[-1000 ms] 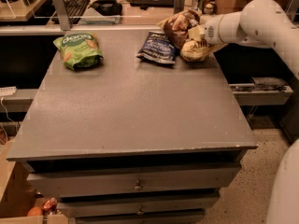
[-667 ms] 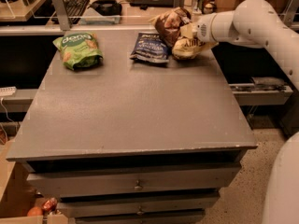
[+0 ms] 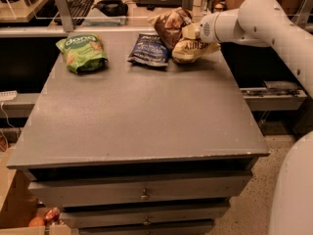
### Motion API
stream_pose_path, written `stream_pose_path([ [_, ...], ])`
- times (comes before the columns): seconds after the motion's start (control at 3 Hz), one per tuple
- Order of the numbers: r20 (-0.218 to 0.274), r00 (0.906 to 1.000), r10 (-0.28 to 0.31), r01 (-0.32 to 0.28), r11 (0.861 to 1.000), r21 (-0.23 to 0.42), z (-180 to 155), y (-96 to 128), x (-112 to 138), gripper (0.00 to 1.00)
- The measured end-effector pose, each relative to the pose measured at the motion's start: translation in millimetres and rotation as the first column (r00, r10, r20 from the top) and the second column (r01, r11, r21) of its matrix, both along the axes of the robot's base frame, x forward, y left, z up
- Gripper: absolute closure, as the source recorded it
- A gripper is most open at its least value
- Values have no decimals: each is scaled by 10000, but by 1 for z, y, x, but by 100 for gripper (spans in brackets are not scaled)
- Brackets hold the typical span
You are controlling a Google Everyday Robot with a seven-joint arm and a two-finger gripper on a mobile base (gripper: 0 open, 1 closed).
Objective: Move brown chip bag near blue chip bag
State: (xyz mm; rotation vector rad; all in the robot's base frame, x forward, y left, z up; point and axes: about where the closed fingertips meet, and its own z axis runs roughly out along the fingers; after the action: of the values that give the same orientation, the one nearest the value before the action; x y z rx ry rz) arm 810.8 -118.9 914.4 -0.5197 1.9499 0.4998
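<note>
Camera view takes in three bags on the grey table (image 3: 137, 116), all at its far edge: one brown chip bag (image 3: 172, 27), one blue chip bag (image 3: 149, 49) and one green bag (image 3: 82, 52). One white arm (image 3: 259, 18) reaches in from the right, and its gripper (image 3: 192, 34) sits at the far right of the tabletop, pressed into the brown chip bag. The gripper is opening at the crumpled middle of that bag, which stands bunched and tilted, its brown top leaning left and its cream lower part hanging at the tabletop; whether that lower part rests on the surface cannot be told. The brown chip bag is just beside the blue chip bag, on its right, their edges touching or nearly so. The blue chip bag lies flat, and the green bag lies flat well apart from it at the far left. Two drawer knobs (image 3: 144, 196) show on the near front below the tabletop.
</note>
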Motion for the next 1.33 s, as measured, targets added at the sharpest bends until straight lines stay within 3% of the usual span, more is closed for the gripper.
stream_pose_path([
  [0.33,-334,9994,-16,17,10000,11,-9,-1,-6,36],
  [0.67,-499,9985,244,-252,9996,-136,-11,2,-13,4],
  [1.0,-356,9960,815,-837,9943,-654,-2,8,-21,0],
  [1.33,-165,9896,1432,-1439,9756,-1660,9,2,-45,0],
])
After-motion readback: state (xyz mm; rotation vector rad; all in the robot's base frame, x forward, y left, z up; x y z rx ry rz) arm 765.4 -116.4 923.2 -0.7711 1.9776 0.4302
